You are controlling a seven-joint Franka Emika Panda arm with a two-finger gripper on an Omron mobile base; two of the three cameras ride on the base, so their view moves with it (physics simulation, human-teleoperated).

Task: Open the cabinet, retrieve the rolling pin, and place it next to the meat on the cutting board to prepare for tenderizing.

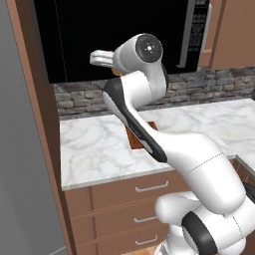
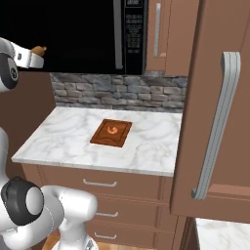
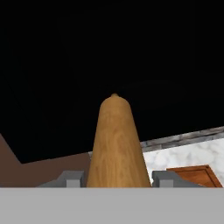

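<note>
Standing open at the right of the right base view, the cabinet (image 2: 215,122) has its door swung out toward the camera, so the opening step looks done. The white marble tabletop (image 2: 73,139) carries the cutting board (image 2: 111,133) with the piece of meat (image 2: 112,129) on it, and no pin lies beside it yet, so the placing is what remains. The rolling pin (image 3: 116,144) is already out and held high, in front of the black microwave (image 2: 73,34) and well above the board. The gripper (image 3: 117,178) has its jaws partly closed around the pin, one finger on each side, with the pin pointing away along the hand.
</note>
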